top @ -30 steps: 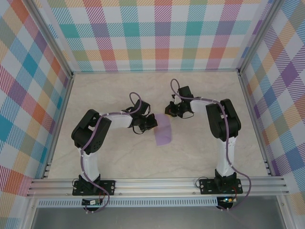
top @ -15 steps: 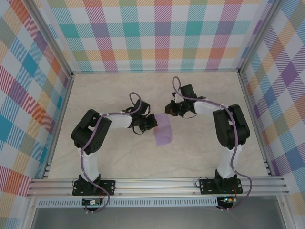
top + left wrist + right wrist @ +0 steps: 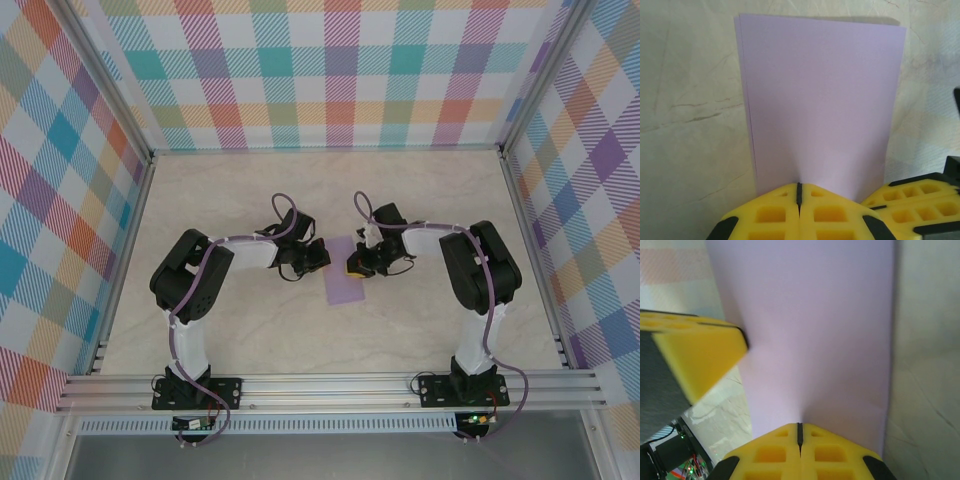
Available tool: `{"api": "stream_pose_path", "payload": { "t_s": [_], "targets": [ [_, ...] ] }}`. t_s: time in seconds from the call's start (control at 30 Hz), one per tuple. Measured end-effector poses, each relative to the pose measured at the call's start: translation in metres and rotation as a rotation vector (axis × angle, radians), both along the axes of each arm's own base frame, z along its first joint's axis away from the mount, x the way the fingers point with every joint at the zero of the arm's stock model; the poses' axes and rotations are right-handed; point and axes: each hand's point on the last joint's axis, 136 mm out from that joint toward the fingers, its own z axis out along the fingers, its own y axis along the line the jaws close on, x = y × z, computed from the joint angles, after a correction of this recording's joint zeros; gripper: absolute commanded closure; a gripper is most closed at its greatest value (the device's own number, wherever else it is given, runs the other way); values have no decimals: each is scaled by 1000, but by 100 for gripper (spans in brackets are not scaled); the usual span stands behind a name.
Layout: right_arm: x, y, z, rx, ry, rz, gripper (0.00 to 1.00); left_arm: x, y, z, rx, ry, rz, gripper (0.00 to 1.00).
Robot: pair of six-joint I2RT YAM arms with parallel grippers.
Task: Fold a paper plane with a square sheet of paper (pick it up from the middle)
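My left gripper pinched shut on edge of square sheet of paper, folded double on table; right gripper sliding over it, shut too.

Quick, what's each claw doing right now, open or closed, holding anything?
Left claw: closed, apparently pinching the near edge of the square sheet of paper, which is folded double.
Right claw: closed, holding nothing, sliding over the same sheet.
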Motion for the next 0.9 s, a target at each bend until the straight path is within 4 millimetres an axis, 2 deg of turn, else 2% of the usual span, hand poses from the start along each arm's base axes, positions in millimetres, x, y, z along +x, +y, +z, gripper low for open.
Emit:
{"api": "stream_pose_path", "payload": {
  "t_s": [0.17, 0.47, 0.6, 0.73, 0.9],
  "targets": [
    [-11, -6, 0, -13, 3, 3, 100, 0, 0, 0, 1, 1, 0, 100],
    [-51, -29, -3, -35, 25, -8, 100, 0, 0, 0, 3, 3, -1, 100],
    [-57, -36, 1, -62, 23, -16, 100, 0, 0, 0, 6, 2, -6, 100],
    [-47, -32, 20, -42, -29, -19, 100, 0, 0, 0, 7, 1, -9, 100],
    [-9, -10, 44, 19, -120, -16, 100, 1, 0, 0, 11, 3, -12, 100]
  ]
}}
